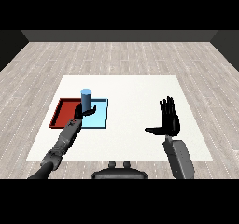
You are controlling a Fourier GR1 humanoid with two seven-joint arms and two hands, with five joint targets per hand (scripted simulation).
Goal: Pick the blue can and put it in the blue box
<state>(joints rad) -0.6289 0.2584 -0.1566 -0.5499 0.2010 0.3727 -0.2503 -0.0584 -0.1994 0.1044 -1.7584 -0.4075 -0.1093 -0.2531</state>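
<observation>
Nearest the camera, two grey forearms reach in from the lower corners across the flat white table (135,85). On the left, the robot's black left hand (85,111) is curled round the lower part of the light blue cylindrical can (86,98), fingers wrapping its base from the near side. The can stands upright, long axis vertical, flat top toward the ceiling, rising clear above the fingers. Just left of those fingers lies the shallow red tray (59,113); under and just right of them lies the shallow light blue tray (100,118), the two trays touching side by side. The can appears to sit over the blue tray's left portion, though whether it rests on the tray floor or hangs just above it cannot be told. At the right, well apart from both trays, the black right hand (169,120) hovers with palm flat, fingers straight and spread, thumb out to the side, holding nothing. By appearances the carry is done or nearly so; what remains is letting go and drawing the hand away.
</observation>
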